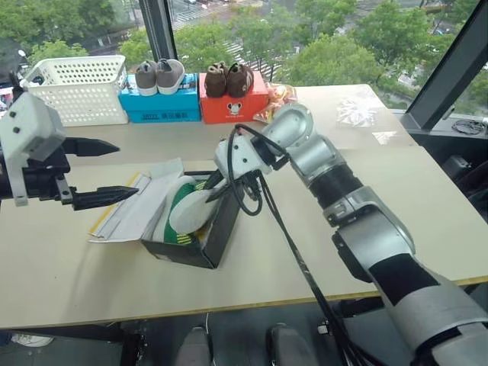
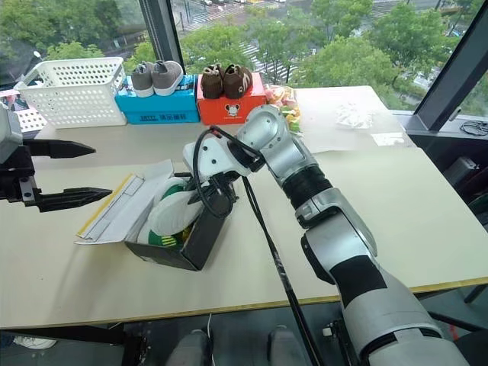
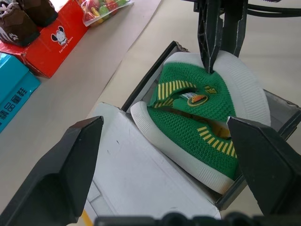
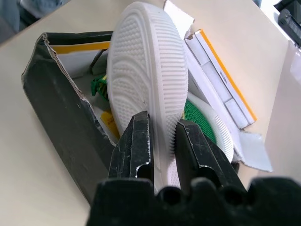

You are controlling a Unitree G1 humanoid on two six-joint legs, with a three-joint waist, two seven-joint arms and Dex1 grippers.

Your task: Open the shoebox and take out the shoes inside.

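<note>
**Right gripper clamped on a green shoe over the open shoebox**

With the lid folded flat, I have the shoebox (image 1: pixel 200 242) sitting near the front middle of the table (image 1: pixel 427 206), its black side walls up and its white lid interior laid out toward 9 o'clock. My right gripper (image 4: pixel 162 141) is clenched on the rim of one of the shoes (image 3: pixel 197 117): from the right wrist camera I see a black finger on each side of the pale ribbed sole, which stands on edge above the box. Its mate lies just below it, still inside the box, green knit and yellow striped trim facing up in the left wrist camera.

My left gripper (image 1: pixel 95 171) hangs at 9 o'clock from the box, well above the lid's height, its two black fingers spread wide with nothing between them. The lower finger doesn't touch the lid.

At 12 o'clock, along the back edge by the window, stand a blue box (image 1: pixel 158 105) carrying a grey pair (image 1: pixel 158 76) and an orange-red box (image 1: pixel 232 103) carrying a brown pair (image 1: pixel 228 78). A white basket (image 1: pixel 76 90) sits at 10 o'clock from the shoebox, and a bag of colourful sweets (image 2: pixel 284 99) lies just beside the orange-red box.
</note>
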